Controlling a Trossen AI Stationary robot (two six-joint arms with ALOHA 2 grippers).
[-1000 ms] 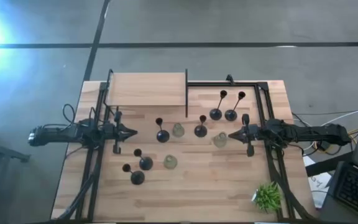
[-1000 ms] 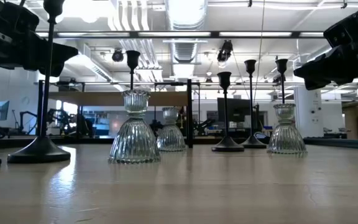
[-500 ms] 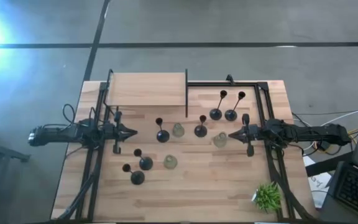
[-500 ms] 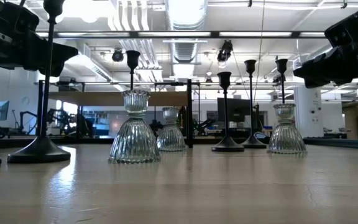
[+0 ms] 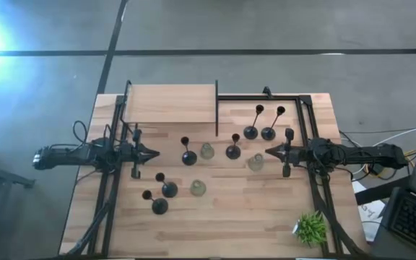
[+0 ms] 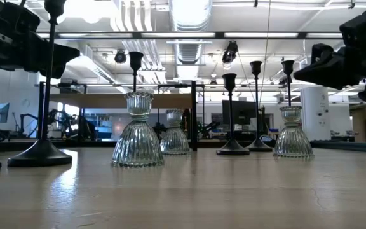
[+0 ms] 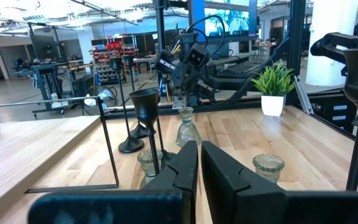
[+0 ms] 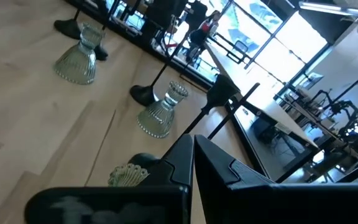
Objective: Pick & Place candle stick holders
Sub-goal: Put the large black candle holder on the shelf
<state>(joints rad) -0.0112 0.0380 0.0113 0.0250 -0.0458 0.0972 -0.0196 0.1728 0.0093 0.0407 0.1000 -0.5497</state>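
High: right pincer [image 5: 269,152] shut, empty, frame right, beside glass holder [image 5: 256,162]; left pincer [image 5: 154,153] nearly shut, empty, frame left | Low: black holders [image 6: 232,114] mid-surface | Advice: open jaws before descending, straddle cup squarely.

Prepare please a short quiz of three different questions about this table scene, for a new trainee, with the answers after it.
1. True or false: the right gripper is holding a glass candle holder.
2. How many clear glass candle holders stand on the table?
A. two B. three C. five
3. Fill in: the potted plant stands at the table's near corner on the ____ arm's side.

Key
1. False. It hovers shut and empty, beside the glass holder near it. The left gripper is also shut and empty.
2. B. The other two are the one by the divider and the front one.
3. right
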